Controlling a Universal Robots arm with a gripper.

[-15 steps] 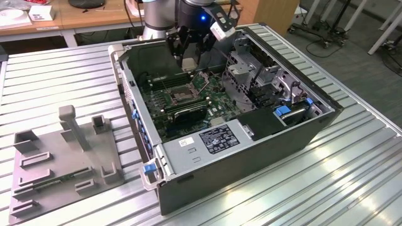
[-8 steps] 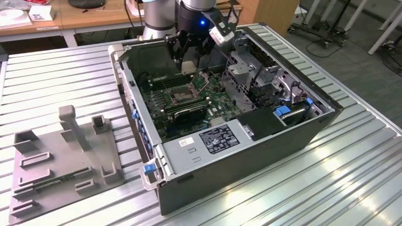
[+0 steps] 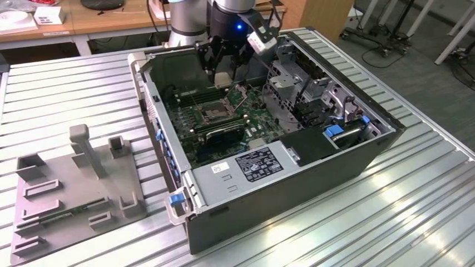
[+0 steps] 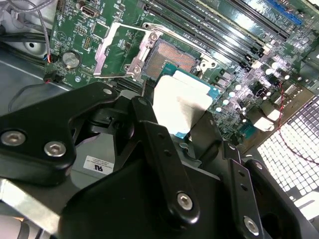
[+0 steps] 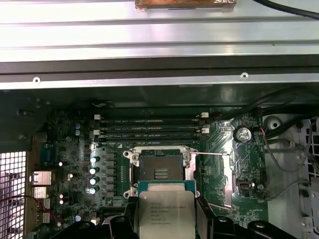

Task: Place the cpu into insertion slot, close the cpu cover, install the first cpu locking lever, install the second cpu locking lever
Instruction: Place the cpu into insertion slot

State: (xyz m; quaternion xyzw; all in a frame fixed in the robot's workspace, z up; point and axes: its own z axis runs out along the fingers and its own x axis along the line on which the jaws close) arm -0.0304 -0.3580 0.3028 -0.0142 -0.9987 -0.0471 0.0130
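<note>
Just above the insertion slot (image 5: pixel 159 169): the cpu (image 5: pixel 164 211) hangs clear of it, silvery top facing up, not seated; the dark socket lies bare in both wrist views.
tool (image 4: pixel 174 117): closed in on the cpu, its black fingers (image 4: pixel 154 144) pressing opposite edges and holding the chip flat between them.
cpu cover (image 4: pixel 102 52): flipped open, lying back beside the slot, not over it.
green circuit board (image 3: pixel 252 119): flat on the floor of the open computer case (image 3: pixel 297 183); long black memory slots (image 5: pixel 149 130) run just beside the socket.
tabletop (image 3: pixel 67 94): ribbed metal, carrying the case and, toward the exterior view's left, a grey fixture block (image 3: pixel 74 189) standing apart from the case.
</note>
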